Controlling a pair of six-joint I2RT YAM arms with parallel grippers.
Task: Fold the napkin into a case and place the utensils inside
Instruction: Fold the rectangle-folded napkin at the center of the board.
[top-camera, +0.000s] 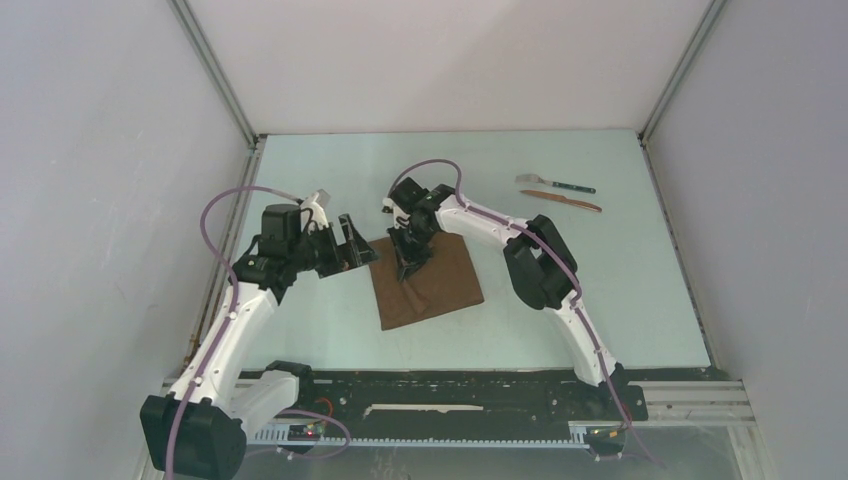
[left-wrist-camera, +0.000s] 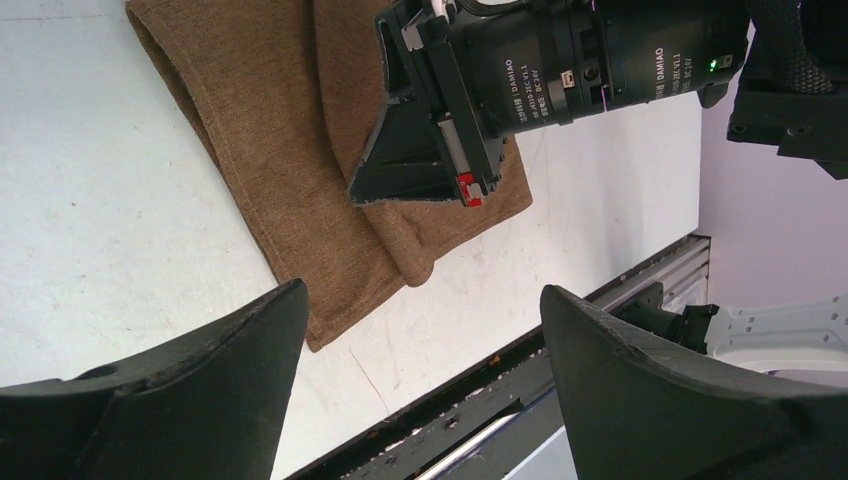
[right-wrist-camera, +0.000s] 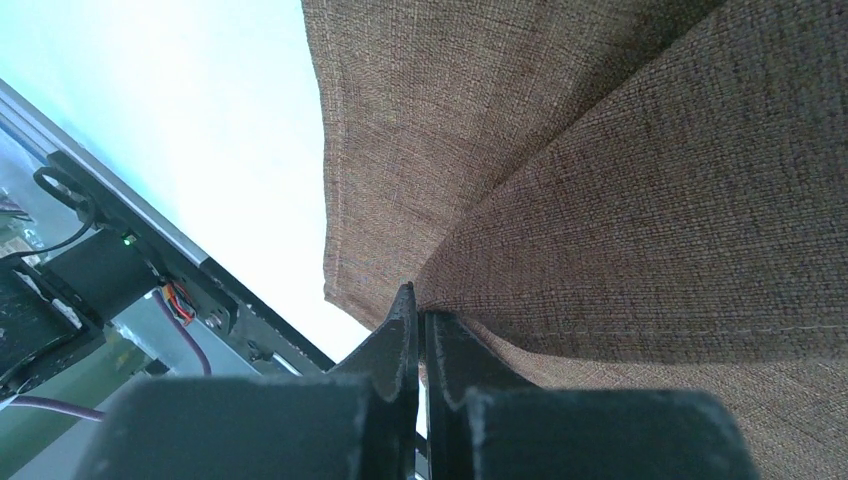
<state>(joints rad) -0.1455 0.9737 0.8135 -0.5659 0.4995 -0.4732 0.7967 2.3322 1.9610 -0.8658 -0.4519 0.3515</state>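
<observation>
Note left gripper (top-camera: 352, 242) spread wide, empty, just beside napkin (top-camera: 437, 290) left edge. Note right gripper (top-camera: 410, 263) pressed together, pinching a raised fold left of napkin's middle. Expect slip or crooked crease from a thin bite dragged sideways. Mid-table, brown, woven, partly doubled over. Find utensils (top-camera: 558, 192) far right, close together.

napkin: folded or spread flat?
Partly folded. In the left wrist view the napkin has one layer doubled over another, with a rounded fold end midway along one edge. The right gripper, jaws shut, pinches a raised crease.
</observation>
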